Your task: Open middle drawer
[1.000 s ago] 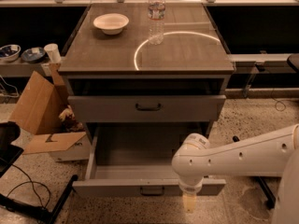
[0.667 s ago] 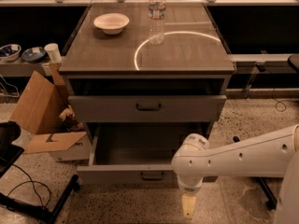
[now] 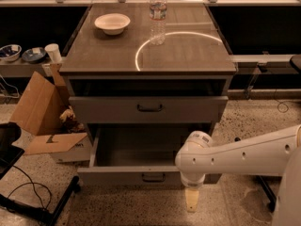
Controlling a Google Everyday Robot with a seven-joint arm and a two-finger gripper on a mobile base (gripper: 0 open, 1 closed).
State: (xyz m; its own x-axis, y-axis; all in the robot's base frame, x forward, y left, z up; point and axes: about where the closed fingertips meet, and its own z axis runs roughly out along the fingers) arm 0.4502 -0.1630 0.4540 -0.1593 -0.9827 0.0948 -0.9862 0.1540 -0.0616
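- Middle drawer (image 3: 117, 177) stands pulled far out of the cabinet (image 3: 188, 55); I judge the opening nearly finished.
- Gripper (image 3: 190, 204) hangs low before the cabinet's right half, pointing down; open or closed, I cannot tell.
- Next I'd back away clear.
- Drawer tray looks empty, and so does the bowl (image 3: 112, 22) on the cabinet.

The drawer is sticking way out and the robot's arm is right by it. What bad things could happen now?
The gripper hangs low by the floor, just in front of the pulled-out grey metal middle drawer. Swinging away, the white arm might knock the drawer's front and push it back in. A hard bump could also shake the grey cabinet and tip the clear plastic water bottle standing on top.
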